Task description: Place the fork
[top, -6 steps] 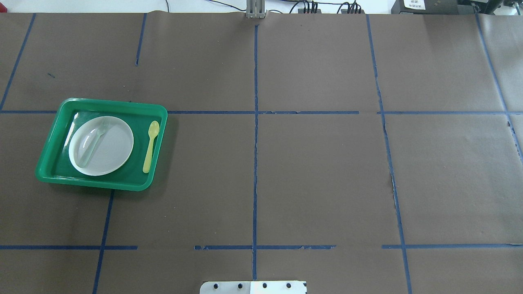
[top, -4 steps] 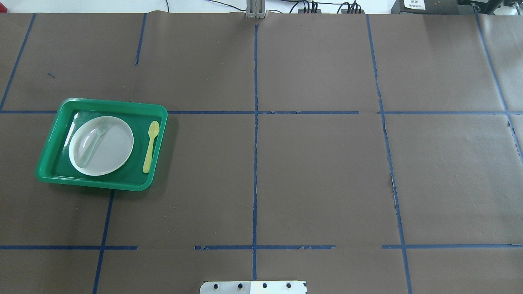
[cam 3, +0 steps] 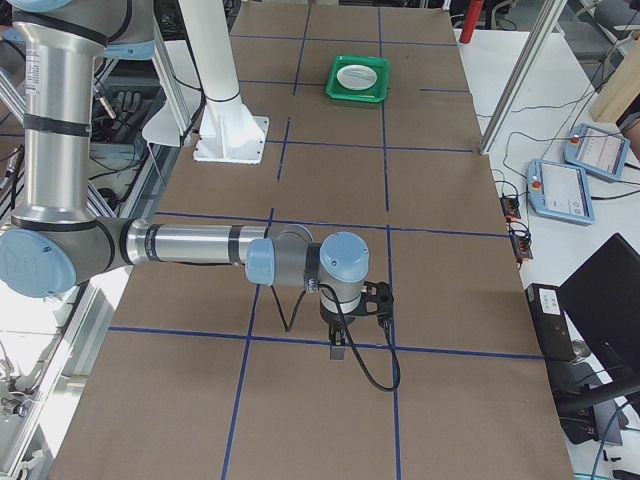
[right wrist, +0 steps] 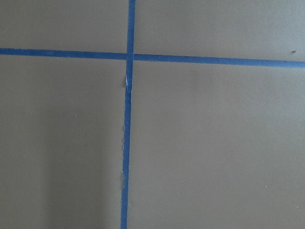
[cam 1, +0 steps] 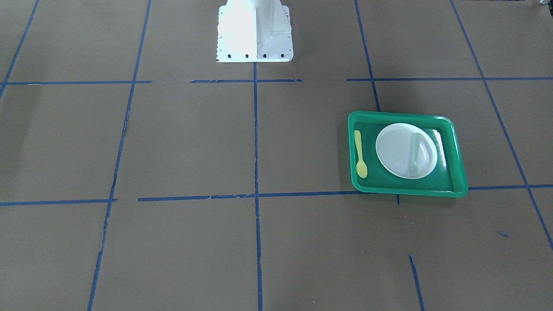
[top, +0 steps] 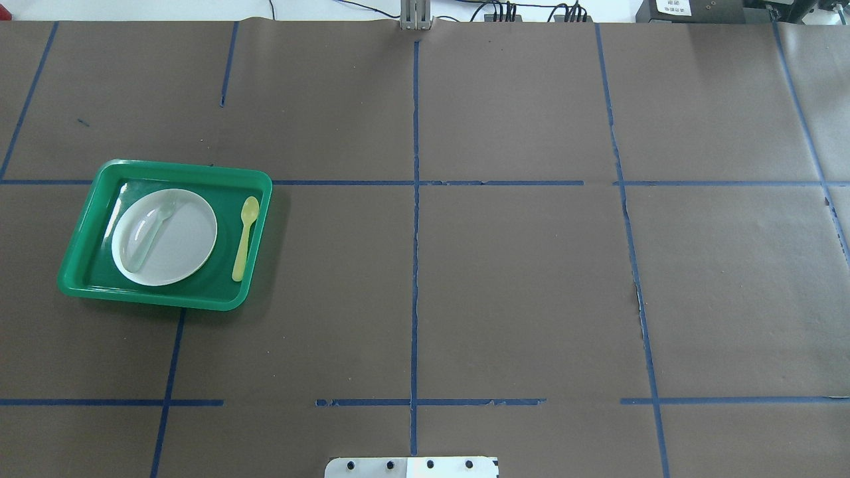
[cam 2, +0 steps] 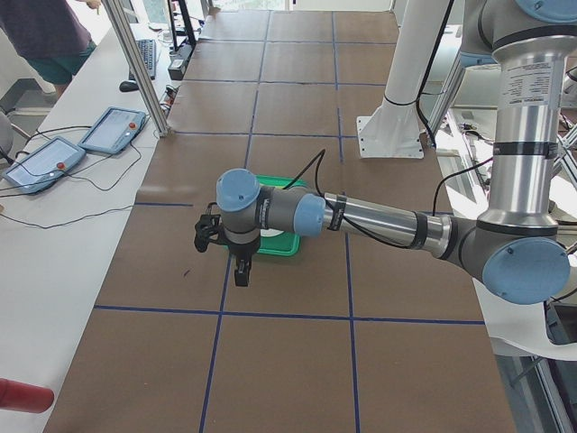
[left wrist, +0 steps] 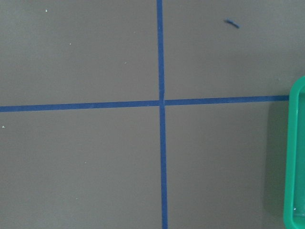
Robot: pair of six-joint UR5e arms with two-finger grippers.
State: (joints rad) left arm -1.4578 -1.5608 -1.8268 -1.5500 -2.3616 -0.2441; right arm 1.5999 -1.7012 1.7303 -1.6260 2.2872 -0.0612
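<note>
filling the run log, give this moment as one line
fork: on plate in tray | spoon: in tray beside plate | left gripper: near tray, state unclear | right gripper: far from tray, state unclear

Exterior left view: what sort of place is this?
Probably a robotics lab or test cell. Two jointed arms, the left arm and right arm, reach over a paper-covered table marked into squares with blue tape, and touchscreen control pendants on cables lie on the side bench.

Green tray [top: 229, 232] — white plate [top: 178, 240], yellow spoon [top: 244, 238]
</note>
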